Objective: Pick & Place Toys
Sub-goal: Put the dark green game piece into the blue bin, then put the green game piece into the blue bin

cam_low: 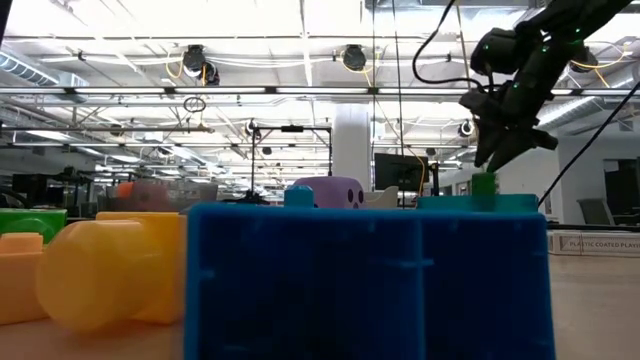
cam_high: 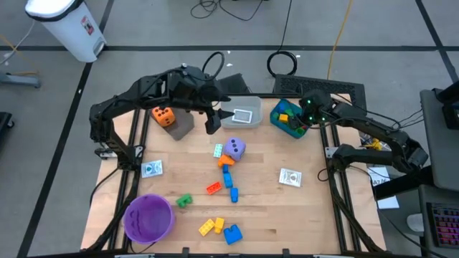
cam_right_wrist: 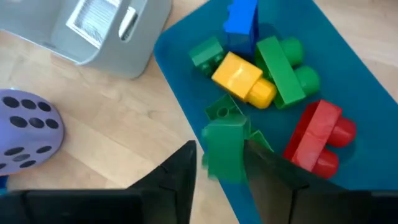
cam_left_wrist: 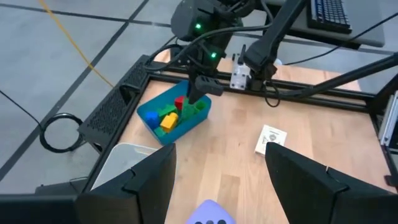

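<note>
Green brick (cam_right_wrist: 224, 149) sits between right end effector (cam_right_wrist: 219, 167) fingers, over near rim of teal bin (cam_right_wrist: 348, 68); fingers look parted, grip or release cannot tell. Beyond it in bin: yellow brick (cam_right_wrist: 244, 77), red brick (cam_right_wrist: 320, 137), more green, blue. Purple die (cam_right_wrist: 28, 129) on worktop (cam_right_wrist: 124, 124) beside bin. Left end effector (cam_high: 212, 123) hovers open near grey bin (cam_high: 242, 112), far side of worktop.

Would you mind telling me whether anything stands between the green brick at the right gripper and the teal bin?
Nothing visible does. The right gripper has the green brick between its fingers directly over the teal bin, beside bricks already inside.
</note>
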Action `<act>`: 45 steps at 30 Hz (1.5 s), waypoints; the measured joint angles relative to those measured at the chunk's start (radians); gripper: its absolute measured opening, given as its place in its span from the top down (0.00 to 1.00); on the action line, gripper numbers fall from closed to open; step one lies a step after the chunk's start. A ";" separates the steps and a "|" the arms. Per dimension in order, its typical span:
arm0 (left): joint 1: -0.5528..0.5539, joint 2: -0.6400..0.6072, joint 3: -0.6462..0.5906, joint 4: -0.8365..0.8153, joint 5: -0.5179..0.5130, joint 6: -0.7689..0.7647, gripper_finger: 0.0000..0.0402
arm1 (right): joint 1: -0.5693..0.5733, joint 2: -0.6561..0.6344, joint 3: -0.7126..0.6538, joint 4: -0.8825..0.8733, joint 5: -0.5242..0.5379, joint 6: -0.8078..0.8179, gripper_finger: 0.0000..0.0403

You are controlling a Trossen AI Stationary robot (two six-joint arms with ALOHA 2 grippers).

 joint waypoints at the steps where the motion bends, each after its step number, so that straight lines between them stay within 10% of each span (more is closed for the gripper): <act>1: 0.000 0.000 0.000 -0.001 0.000 0.000 0.37 | 0.000 0.000 0.000 0.010 0.000 -0.004 0.65; 21: -0.042 -0.004 -0.034 -0.342 0.001 -0.063 0.37 | 0.007 -0.001 0.000 0.399 -0.343 0.180 0.42; 45: -0.428 -0.010 -0.625 -0.224 0.016 -0.613 0.37 | 0.212 -0.001 0.000 0.636 -0.334 0.195 0.44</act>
